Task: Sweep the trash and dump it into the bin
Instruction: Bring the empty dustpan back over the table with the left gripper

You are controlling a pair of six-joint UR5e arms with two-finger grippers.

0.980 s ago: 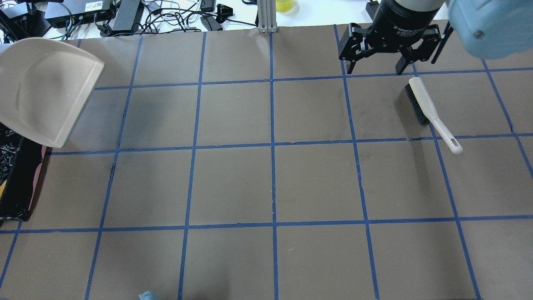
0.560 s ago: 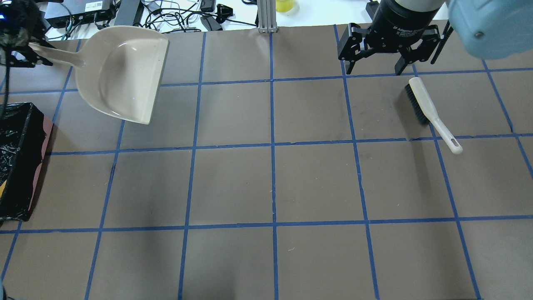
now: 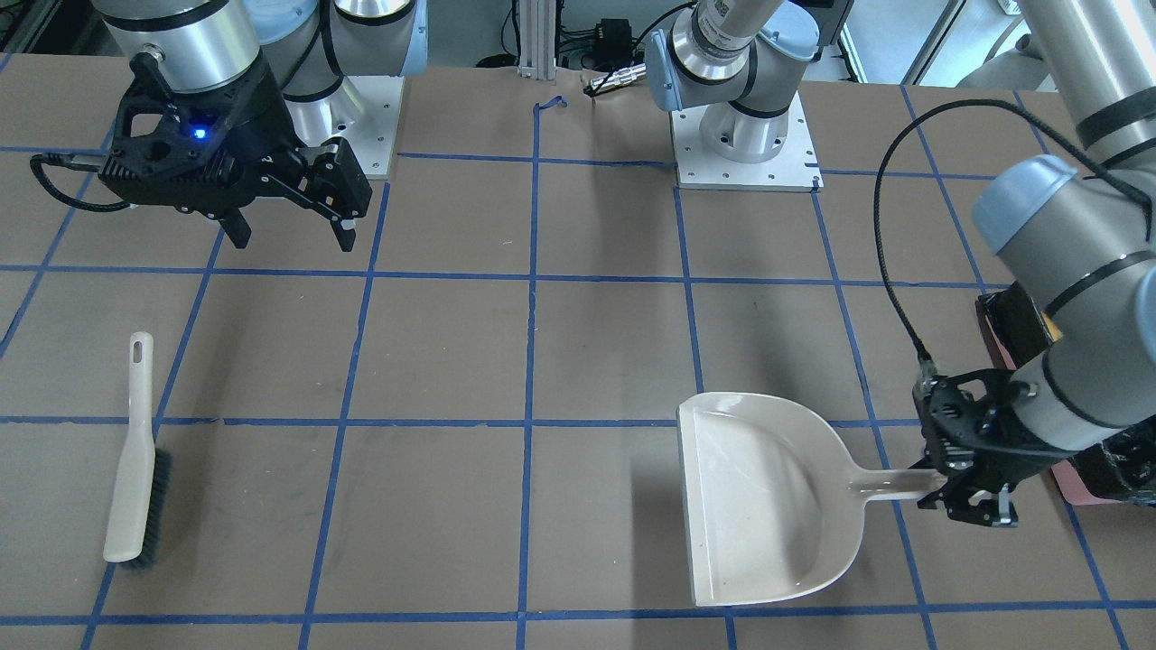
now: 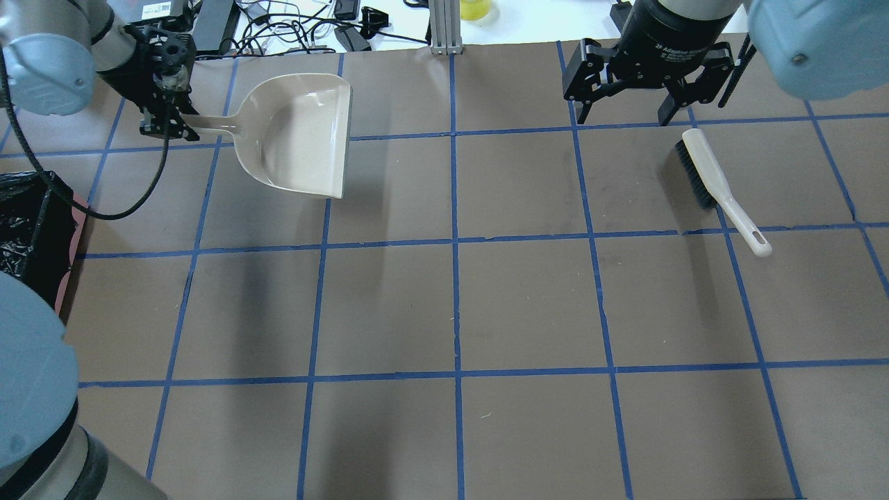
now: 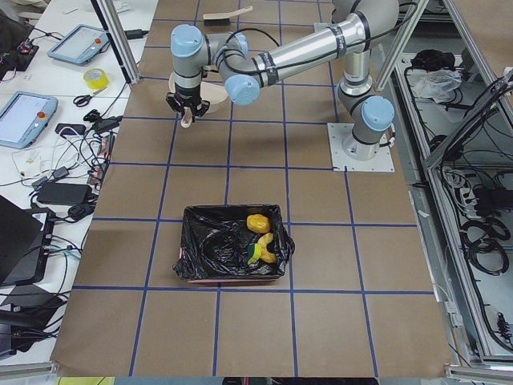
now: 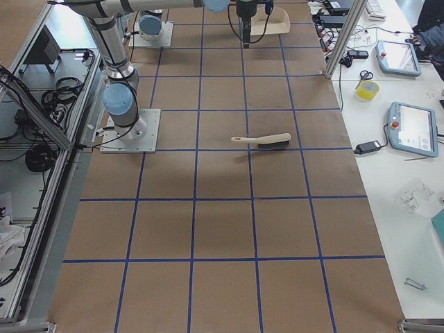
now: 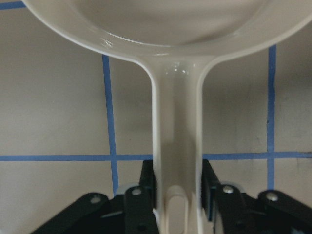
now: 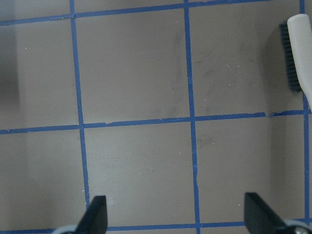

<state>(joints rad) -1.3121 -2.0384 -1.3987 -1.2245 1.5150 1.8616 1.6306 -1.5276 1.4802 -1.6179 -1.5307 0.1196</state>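
Observation:
My left gripper is shut on the handle of the empty beige dustpan, which it holds level and low over the far left of the table. The same grip shows in the front view and in the left wrist view. The pink bin with its black bag stands at the table's left edge. In it lie an orange-brown lump and a yellow wedge with a green side; the pale slice I cannot make out. My right gripper is open and empty, hovering just beyond the brush.
The brush lies flat on the far right of the table, bristles to its left, handle toward the robot. Cables and electronics lie past the table's far edge, with an aluminium post at its middle.
My left arm has swung the dustpan from over the bin at the left edge to the right along the table's far side and levelled it. The right arm and brush have not moved.

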